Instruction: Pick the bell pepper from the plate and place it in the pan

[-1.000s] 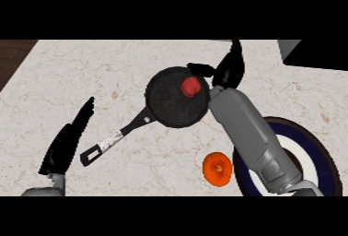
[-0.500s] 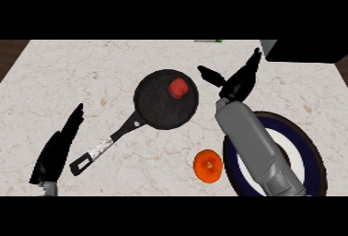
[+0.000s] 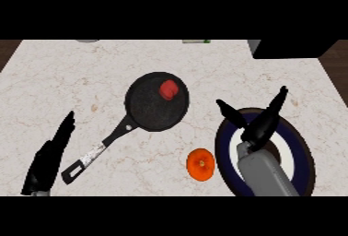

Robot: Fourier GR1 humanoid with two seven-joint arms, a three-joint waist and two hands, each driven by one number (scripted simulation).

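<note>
The right hand (image 3: pixel 258 126) has its fingers (image 3: pixel 277 102) spread and straight, holding nothing, poised over the blue-rimmed plate (image 3: pixel 302 150). The bell pepper (image 3: pixel 169 89) lies inside the black pan (image 3: pixel 156 101), well apart from that hand, so the placing looks done. The left hand (image 3: pixel 48 159) rests open at the desk's (image 3: pixel 68 73) lower left. An orange fruit (image 3: pixel 201 164) sits just beside the plate.
</note>
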